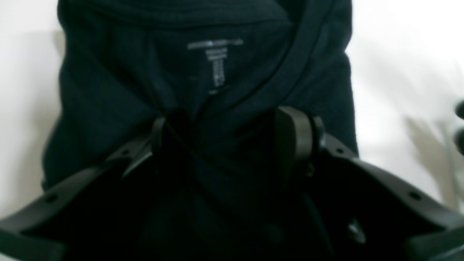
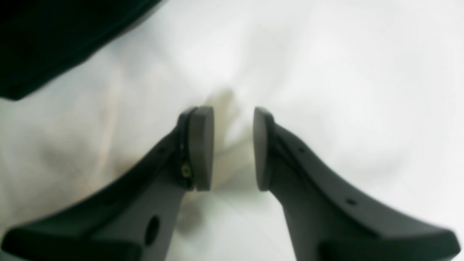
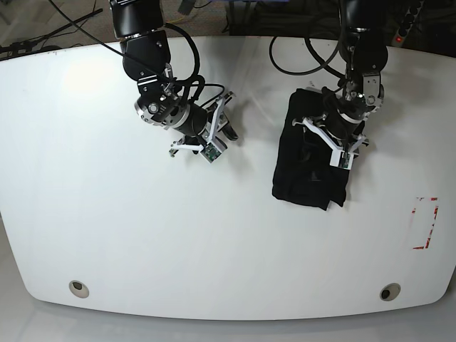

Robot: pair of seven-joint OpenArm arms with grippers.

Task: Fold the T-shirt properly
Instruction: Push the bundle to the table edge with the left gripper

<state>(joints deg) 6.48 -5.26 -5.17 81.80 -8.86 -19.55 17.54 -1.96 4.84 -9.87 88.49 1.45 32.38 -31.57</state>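
The black T-shirt (image 3: 310,164) lies folded into a compact rectangle on the white table (image 3: 142,228), right of the middle. In the left wrist view the T-shirt (image 1: 108,90) fills the frame, its collar and pale neck label (image 1: 215,65) facing up. My left gripper (image 1: 223,117) sits low over the T-shirt with its jaws half open and dark fabric bulging between them. It is the gripper (image 3: 335,137) over the shirt's upper right part. My right gripper (image 2: 232,112) hovers open above bare table, nothing between its pads. A corner of the T-shirt (image 2: 54,40) shows beyond it. This right gripper (image 3: 224,121) is well left of the shirt.
A red-outlined rectangle (image 3: 425,222) is marked near the table's right edge. Two round holes (image 3: 78,288) (image 3: 388,292) sit along the front edge. Black cables (image 3: 299,57) trail from both arm bases at the back.
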